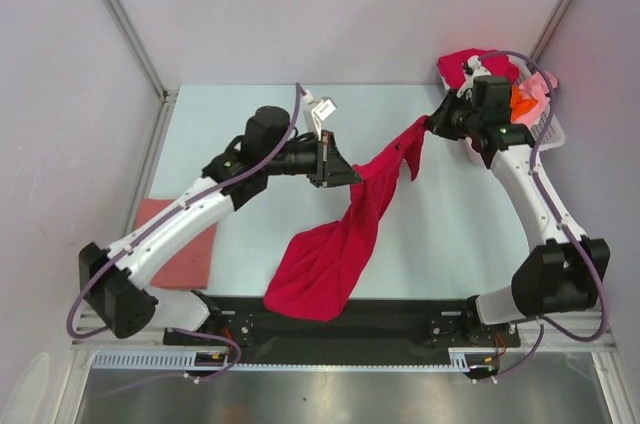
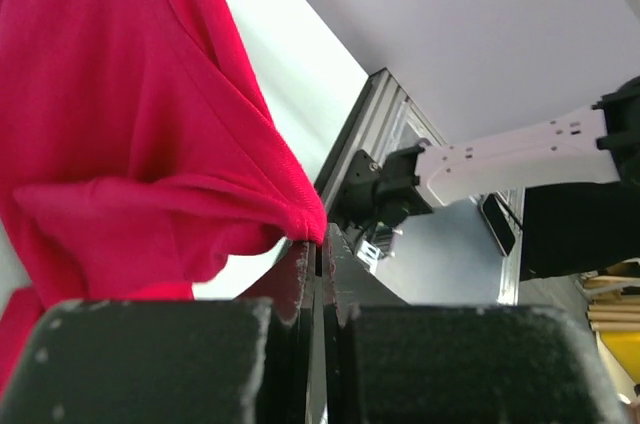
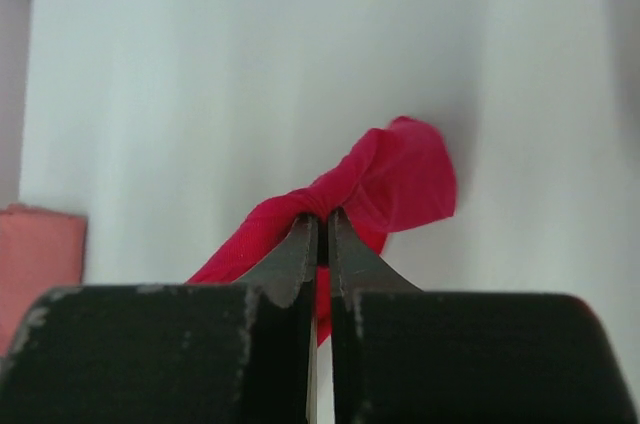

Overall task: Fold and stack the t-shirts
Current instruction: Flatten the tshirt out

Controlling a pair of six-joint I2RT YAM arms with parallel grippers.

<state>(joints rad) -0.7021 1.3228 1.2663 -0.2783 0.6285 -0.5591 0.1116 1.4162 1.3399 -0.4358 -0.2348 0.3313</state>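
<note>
A crimson red t-shirt (image 1: 340,234) hangs stretched between both grippers, its lower part resting on the table near the front edge. My left gripper (image 1: 352,174) is shut on its edge; in the left wrist view the cloth (image 2: 130,144) bunches at the fingertips (image 2: 300,264). My right gripper (image 1: 432,124) is shut on the other end, seen as a red twist (image 3: 390,184) in the right wrist view. A folded dusty salmon pink shirt (image 1: 180,239) lies flat at the left. Another crimson shirt (image 1: 478,62), an orange one (image 1: 522,100) and a light pink one (image 1: 540,86) sit in the basket.
The white slotted basket (image 1: 548,132) stands at the back right corner, behind my right wrist. A small white tag-like object (image 1: 322,109) sits above the left wrist. Grey walls close in the back and sides.
</note>
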